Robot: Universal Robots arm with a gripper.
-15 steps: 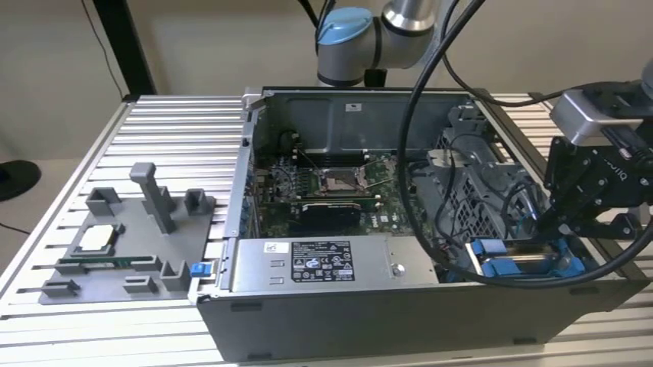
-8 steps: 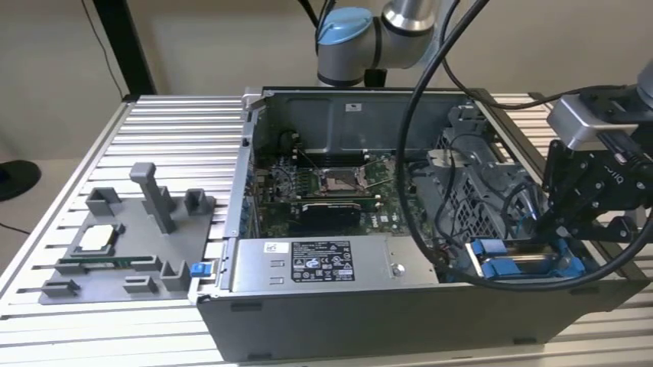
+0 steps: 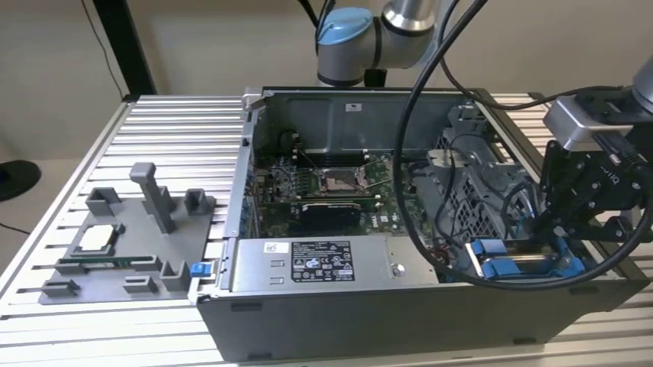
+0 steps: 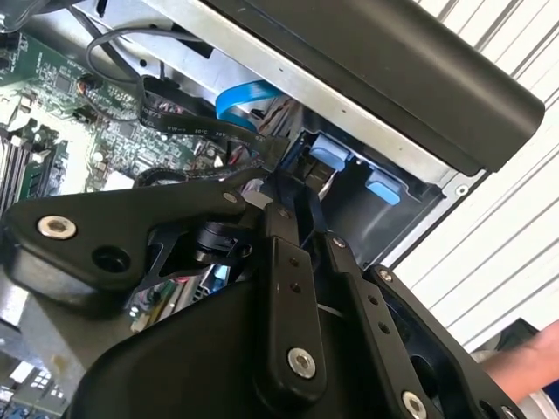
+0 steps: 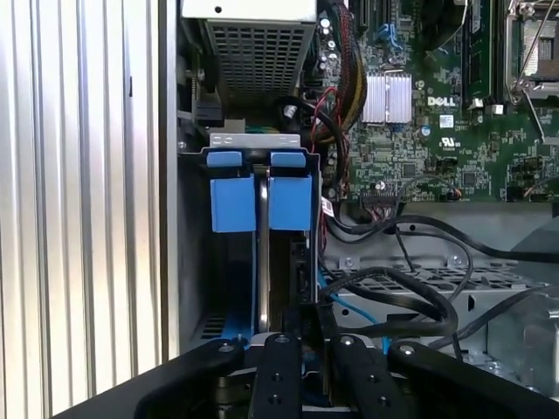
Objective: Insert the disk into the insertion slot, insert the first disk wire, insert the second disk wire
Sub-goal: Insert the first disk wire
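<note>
The disk (image 5: 263, 253) stands edge-on in the insertion slot (image 5: 196, 262), between its bright blue clips (image 5: 234, 202). In the exterior view the slot (image 3: 495, 267) sits at the open case's near corner on the exterior view's right, and the disk (image 3: 531, 251) shows as a pale strip inside it. My gripper (image 3: 551, 246) hangs right over that bay. Its fingers (image 4: 281, 236) are drawn together, shut on the dark plug of a black disk wire (image 4: 196, 124) at the disk's end. In the first wrist view my gripper (image 5: 303, 330) sits beside looping black wires (image 5: 393, 284).
A grey labelled power supply (image 3: 316, 264) lies along the case front, with the motherboard (image 3: 326, 191) behind it and a perforated cage (image 3: 479, 191) next to the bay. A grey parts fixture (image 3: 122, 245) stands on the ribbed table. A hand (image 4: 524, 362) shows by the case's outer wall.
</note>
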